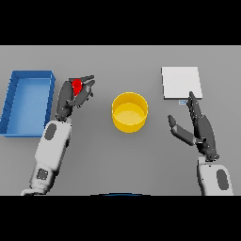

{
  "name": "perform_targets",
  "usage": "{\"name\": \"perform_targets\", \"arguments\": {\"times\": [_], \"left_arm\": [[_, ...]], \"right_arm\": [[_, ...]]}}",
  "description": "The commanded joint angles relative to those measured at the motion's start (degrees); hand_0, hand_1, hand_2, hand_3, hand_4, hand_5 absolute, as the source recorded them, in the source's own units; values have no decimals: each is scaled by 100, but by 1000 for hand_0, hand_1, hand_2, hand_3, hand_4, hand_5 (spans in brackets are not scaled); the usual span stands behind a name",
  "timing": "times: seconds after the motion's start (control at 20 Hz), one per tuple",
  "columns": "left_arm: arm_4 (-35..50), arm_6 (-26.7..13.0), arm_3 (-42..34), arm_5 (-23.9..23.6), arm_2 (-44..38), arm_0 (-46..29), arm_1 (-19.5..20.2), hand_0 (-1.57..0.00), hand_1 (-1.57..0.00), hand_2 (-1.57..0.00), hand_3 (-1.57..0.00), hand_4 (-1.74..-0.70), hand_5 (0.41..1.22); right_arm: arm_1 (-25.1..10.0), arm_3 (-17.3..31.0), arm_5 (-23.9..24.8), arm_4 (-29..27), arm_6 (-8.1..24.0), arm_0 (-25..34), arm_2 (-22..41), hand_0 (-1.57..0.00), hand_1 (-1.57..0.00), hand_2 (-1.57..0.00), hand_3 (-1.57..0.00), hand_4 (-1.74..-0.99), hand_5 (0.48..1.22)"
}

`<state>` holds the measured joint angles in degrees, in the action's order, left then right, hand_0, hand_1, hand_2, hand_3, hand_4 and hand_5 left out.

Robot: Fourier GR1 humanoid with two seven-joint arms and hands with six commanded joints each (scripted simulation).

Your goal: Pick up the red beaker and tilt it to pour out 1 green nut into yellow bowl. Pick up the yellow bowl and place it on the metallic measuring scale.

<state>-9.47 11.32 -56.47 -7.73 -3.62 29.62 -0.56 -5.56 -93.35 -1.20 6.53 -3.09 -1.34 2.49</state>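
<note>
Left hand (71,97) fingers are curled round the red beaker (76,85), which is held to the left of the yellow bowl (129,112) and just right of the blue bin (27,101). The beaker is mostly hidden, so its tilt cannot be told, and no green nut can be seen. The bowl is round, smooth and looks empty. If the beaker is tipped from where it is, a nut could be dropped on the grey table (122,160), because the bowl is well apart from it. Too many nuts could be spilled if it is tipped too fast. The flat, square, pale scale (181,83) is found at the far right. Just beside it, the right hand (197,128) is kept spread and holds nothing.
</note>
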Motion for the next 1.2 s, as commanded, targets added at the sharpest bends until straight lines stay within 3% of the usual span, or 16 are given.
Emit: {"name": "perform_targets", "arguments": {"times": [0.0, 0.15, 0.35, 0.6, 0.8, 1.0, 1.15], "left_arm": [[-38, -6, -128, 20, 51, -29, -13, -1549, -1548, -1548, -1529, -1500, 1211], [-353, -362, -517, 61, 220, 50, 209, -1560, -1559, -1559, -1549, -1496, 1216], [-752, -899, -971, 141, 711, 63, 477, -1565, -1565, -1565, -1560, -1616, 1170], [-995, -1237, -875, 146, 1050, 357, 653, -1566, -1566, -1566, -1562, -1641, 1131], [-1843, -1572, -726, 301, 1829, 811, 1058, -1569, -1569, -1569, -1567, -1700, 1127], [-2619, -1922, -521, 795, 2630, 1329, 1401, -1570, -1570, -1570, -1570, -1724, 1160], [-2968, -1925, -369, 1305, 3152, 1649, 1621, -1571, -1571, -1571, -1570, -1732, 1190]], "right_arm": [[4, 32, 6, 54, -76, -34, 28, 1, 1, 1, 1, -1294, 662], [-23, 66, -10, 91, -108, -25, 41, 1, 1, 1, 1, -1289, 664], [-20, 4, -49, 82, -184, -58, 71, 1, 1, 1, 1, -1277, 667], [-50, 67, -51, 38, -44, 11, 6, 1, 1, 1, 1, -1274, 683], [36, -12, -49, 36, 0, -33, 69, 1, 1, 1, 1, -1272, 689], [22, -57, -61, 98, -109, -148, 114, 1, 1, 1, 1, -1287, 694], [-20, -86, -6, 185, -13, -108, 116, 1, 1, 1, 1, -1290, 695]]}}
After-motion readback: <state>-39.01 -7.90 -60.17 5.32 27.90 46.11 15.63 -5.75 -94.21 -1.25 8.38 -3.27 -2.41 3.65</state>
